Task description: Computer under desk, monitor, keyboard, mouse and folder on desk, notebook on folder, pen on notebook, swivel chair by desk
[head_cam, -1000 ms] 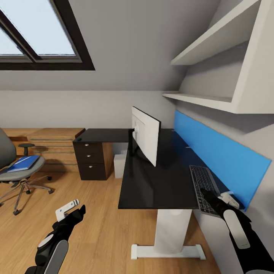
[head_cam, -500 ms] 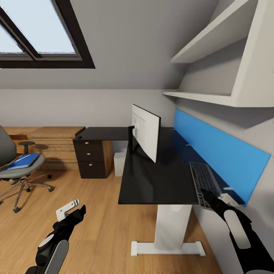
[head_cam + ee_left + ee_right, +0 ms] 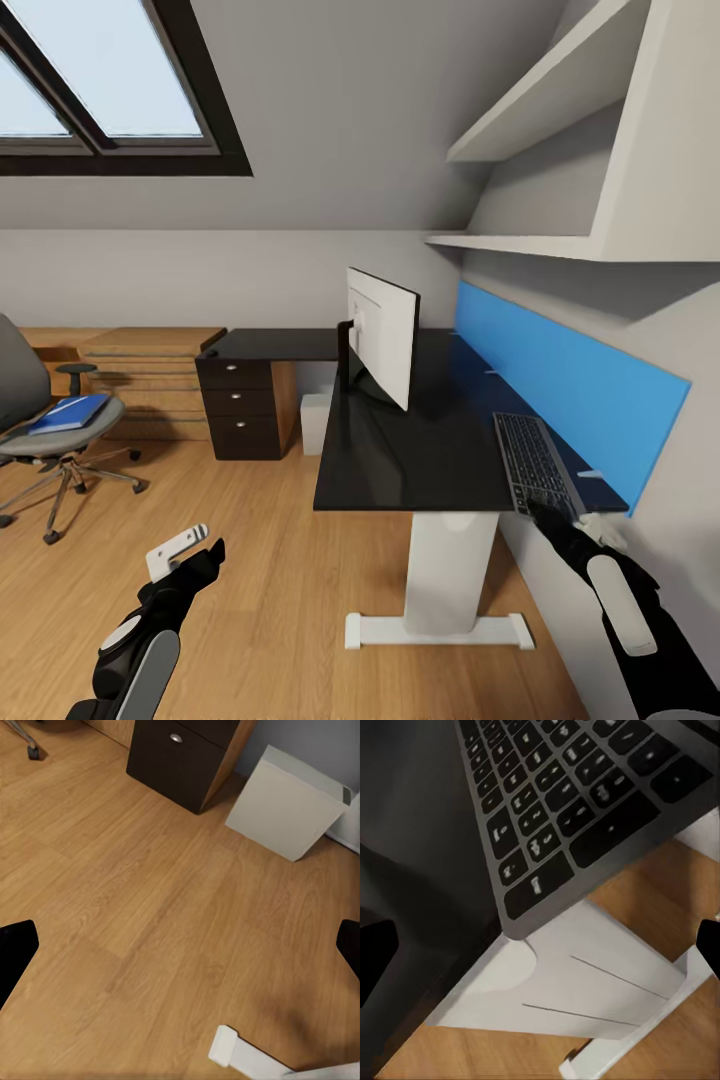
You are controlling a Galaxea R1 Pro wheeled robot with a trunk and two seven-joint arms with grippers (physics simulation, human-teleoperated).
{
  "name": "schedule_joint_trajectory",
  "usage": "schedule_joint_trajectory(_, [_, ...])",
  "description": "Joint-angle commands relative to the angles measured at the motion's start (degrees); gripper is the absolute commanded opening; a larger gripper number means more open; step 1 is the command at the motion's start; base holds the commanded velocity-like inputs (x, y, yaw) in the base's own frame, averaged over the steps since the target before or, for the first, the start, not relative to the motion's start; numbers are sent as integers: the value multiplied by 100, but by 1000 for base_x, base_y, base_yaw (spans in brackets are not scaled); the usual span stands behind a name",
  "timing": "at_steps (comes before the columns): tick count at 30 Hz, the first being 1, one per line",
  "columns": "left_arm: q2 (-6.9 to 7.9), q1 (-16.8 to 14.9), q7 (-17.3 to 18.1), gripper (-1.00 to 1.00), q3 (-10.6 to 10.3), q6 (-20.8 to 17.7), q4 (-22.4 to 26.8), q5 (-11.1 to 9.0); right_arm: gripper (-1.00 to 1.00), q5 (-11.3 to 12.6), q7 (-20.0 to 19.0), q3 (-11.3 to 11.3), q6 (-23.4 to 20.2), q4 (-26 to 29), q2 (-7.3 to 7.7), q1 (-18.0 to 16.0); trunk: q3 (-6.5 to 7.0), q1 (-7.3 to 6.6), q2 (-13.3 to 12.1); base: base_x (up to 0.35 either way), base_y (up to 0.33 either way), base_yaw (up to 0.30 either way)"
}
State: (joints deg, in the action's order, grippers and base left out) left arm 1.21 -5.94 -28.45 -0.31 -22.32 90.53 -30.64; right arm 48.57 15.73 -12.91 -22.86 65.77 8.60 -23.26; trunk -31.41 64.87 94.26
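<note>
The black-topped desk [image 3: 420,470] carries the monitor [image 3: 382,335] and, by the blue wall panel, the keyboard [image 3: 535,462]. The keyboard's near corner [image 3: 547,825] juts past the desk edge. My right gripper [image 3: 560,522] is open at that near end, its fingers wide apart. The computer [image 3: 315,423] stands under the desk. At the left, the blue folder [image 3: 68,412] lies on the swivel chair [image 3: 30,445]. A small dark lump, perhaps the mouse [image 3: 208,353], sits on the desk's far left corner. My left gripper [image 3: 190,555] hangs open over the floor. Notebook and pen are too small to make out.
A dark three-drawer unit [image 3: 240,405] stands beside the computer [image 3: 289,802]. The white desk pedestal [image 3: 440,580] and its foot [image 3: 240,1054] rest on the wooden floor. Low wooden shelving [image 3: 150,375] lines the back wall. White wall shelves [image 3: 560,240] hang above the desk.
The whole view has shifted, so the camera moved. My right gripper's tip sat over the keyboard's near keys and now sits at its near end. The left arm looks the same.
</note>
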Motion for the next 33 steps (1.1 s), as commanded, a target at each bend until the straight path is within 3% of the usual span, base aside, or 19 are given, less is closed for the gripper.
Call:
schedule_joint_trajectory(1, [2, -4, -38, 100, -4, -18, 9, -47, 100, 114, 28, -81, -26, -74, 4, -4, -25, 22, 45, 0, 0, 0])
schedule_joint_trajectory(5, [2, -4, -38, 100, -3, -18, 9, -47, 100, 637, -18, -553, -62, -269, 13, -4, -97, 110, 206, 0, 0, 0])
schedule_joint_trajectory(10, [2, -4, -38, 100, -4, -18, 9, -47, 100, 1194, -152, -681, -195, -321, 97, -4, -186, 220, 406, 0, 0, 0])
schedule_joint_trajectory(13, [-2, -4, -38, 100, -6, -18, 7, -47, 100, 1720, -405, -917, -529, -446, 239, -4, -240, 286, 526, 0, 0, 0])
schedule_joint_trajectory(14, [-2, -4, -38, 100, -11, -18, 7, -47, 100, 1951, -648, -1113, -948, -491, 281, -4, -258, 308, 567, 0, 0, 0])
schedule_joint_trajectory(16, [-2, -4, -38, 100, -12, -18, 8, -47, 100, 1993, -765, -1164, -1102, -499, 288, -4, -294, 352, 647, 0, 0, 0])
schedule_joint_trajectory(19, [-6, -4, -38, 100, -13, -18, 1, -47, 100, 2051, -1235, -1262, -1391, -514, 315, -2, -348, 418, 767, 0, 0, 0])
schedule_joint_trajectory(24, [-4, -4, -38, 100, -14, -18, 1, -47, 100, 2064, -1325, -1423, -1463, -518, 370, 1, -438, 528, 968, 0, 0, 0])
schedule_joint_trajectory(26, [-6, -4, -38, 100, -19, -18, 0, -45, 100, 2064, -1354, -1593, -1515, -515, 391, 4, -474, 571, 1048, 0, 0, 0])
schedule_joint_trajectory(33, [-6, -4, -38, 100, -22, -18, 1, -40, 100, 2034, -1358, -1639, -1534, -513, 401, 8, -599, 725, 1329, 0, 0, 0])
